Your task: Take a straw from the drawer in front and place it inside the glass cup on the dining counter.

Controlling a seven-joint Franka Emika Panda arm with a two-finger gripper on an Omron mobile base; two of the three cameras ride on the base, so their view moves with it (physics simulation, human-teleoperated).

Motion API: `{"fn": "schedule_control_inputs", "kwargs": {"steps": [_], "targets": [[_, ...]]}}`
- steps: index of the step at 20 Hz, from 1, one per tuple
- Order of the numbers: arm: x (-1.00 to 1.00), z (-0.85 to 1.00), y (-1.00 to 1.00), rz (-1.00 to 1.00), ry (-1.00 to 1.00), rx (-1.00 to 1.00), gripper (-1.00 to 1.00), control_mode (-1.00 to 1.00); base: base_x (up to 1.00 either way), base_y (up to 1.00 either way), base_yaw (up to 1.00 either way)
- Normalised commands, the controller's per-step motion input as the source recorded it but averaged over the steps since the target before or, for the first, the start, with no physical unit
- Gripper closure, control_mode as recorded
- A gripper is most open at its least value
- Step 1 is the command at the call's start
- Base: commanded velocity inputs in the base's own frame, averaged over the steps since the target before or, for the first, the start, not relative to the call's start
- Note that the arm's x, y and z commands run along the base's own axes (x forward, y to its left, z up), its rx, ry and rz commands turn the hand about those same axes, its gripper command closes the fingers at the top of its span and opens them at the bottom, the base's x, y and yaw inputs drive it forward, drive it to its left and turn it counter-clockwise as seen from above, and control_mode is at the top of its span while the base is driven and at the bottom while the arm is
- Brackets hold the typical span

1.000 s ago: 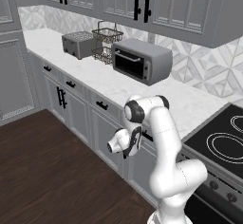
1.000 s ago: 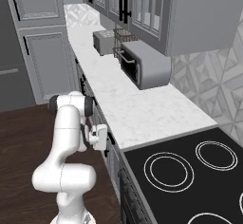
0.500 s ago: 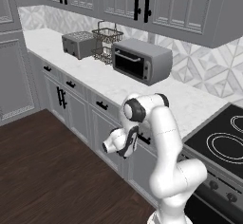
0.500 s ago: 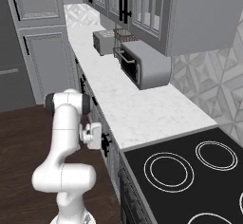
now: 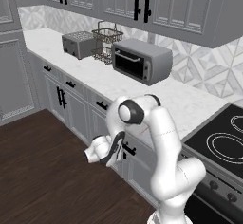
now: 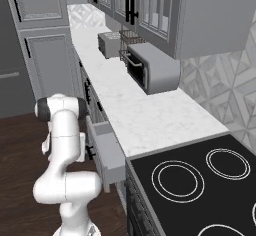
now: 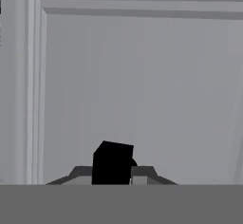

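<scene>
Hand (image 5: pixel 115 155) closed narrow on the black bar handle (image 7: pixel 112 163) of the wide grey panel-front drawer (image 6: pixel 111 152) — drawer stands part-way out under the white marble worktop (image 6: pixel 135 115), beside the black cooktop (image 6: pixel 195 200). Advice: pull straight and level, grip firm — enough to expose the inside, where the straw presumably lies.

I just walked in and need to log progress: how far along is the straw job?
Early stage. Done: the drawer stands partly pulled out from under the worktop. In hand: the gripper is at the drawer front, closed on its black handle. Left: open the drawer fully, pick up the straw, carry it to the dining counter and drop it into the glass cup.
</scene>
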Motion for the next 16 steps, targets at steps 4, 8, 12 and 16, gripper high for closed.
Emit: {"fn": "schedule_control_inputs", "kwargs": {"steps": [4, 8, 12, 16], "targets": [[-0.63, 0.13, 1.00, 0.00, 0.10, 0.00, 1.00, -1.00, 0.00, 0.00, 0.00], [-0.57, 0.18, 1.00, 0.00, 0.12, 0.01, 1.00, -1.00, 0.00, 0.00, 0.00], [-0.56, 0.20, 1.00, 0.00, 0.12, 0.01, 1.00, -1.00, 0.00, 0.00, 0.00], [-0.39, 0.47, 0.86, 0.00, 0.13, 0.11, -1.00, -1.00, 0.00, 0.00, 0.00]]}}
